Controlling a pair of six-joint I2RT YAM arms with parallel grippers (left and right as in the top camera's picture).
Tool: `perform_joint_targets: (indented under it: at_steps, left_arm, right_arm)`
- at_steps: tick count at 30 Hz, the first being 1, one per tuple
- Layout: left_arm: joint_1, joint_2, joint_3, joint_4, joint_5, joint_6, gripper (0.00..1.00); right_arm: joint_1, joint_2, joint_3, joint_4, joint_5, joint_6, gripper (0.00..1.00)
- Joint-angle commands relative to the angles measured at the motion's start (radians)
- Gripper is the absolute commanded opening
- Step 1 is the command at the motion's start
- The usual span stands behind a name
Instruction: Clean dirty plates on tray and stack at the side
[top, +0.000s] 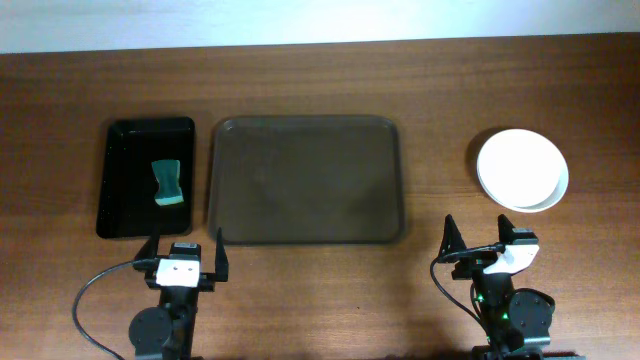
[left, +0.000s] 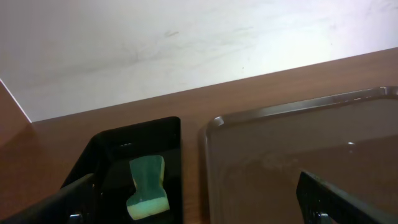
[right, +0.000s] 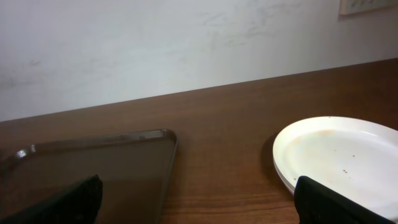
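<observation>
Plates (top: 522, 169): stacked at right of frame on wooden table (top: 430, 90), well apart from brown tray (top: 305, 180), centre, bare.
Sponge (top: 168, 183): green, lying in black tray (top: 120, 205), left.
Left gripper (top: 186, 248), lower left: spread, empty.
Right gripper (top: 477, 235), lower right: spread, empty.
Risk: top plate sits slightly off-centre, likely to slide if nudged; faint reddish smear and specks on it, so possibly stacked unclean.

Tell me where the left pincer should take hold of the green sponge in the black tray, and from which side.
Probably from straight above, closing across the sponge's narrow waist. It seems to lie flat inside the black tray, whose raised walls block a sideways approach, and its pinched middle should fit between the fingers of the open left pincer.
</observation>
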Motion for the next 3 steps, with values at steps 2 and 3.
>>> perform_joint_targets:
  at_steps: [2,3]
  left_arm:
    - [-0.004,-0.01,-0.004,-0.007,-0.014,0.016,0.99]
    - [-0.004,-0.01,-0.004,-0.007,-0.014,0.016,0.99]
  right_arm:
    - [0.007,-0.008,-0.006,-0.002,0.002,-0.003,0.98]
    - [0.007,-0.008,-0.006,-0.002,0.002,-0.004,0.98]
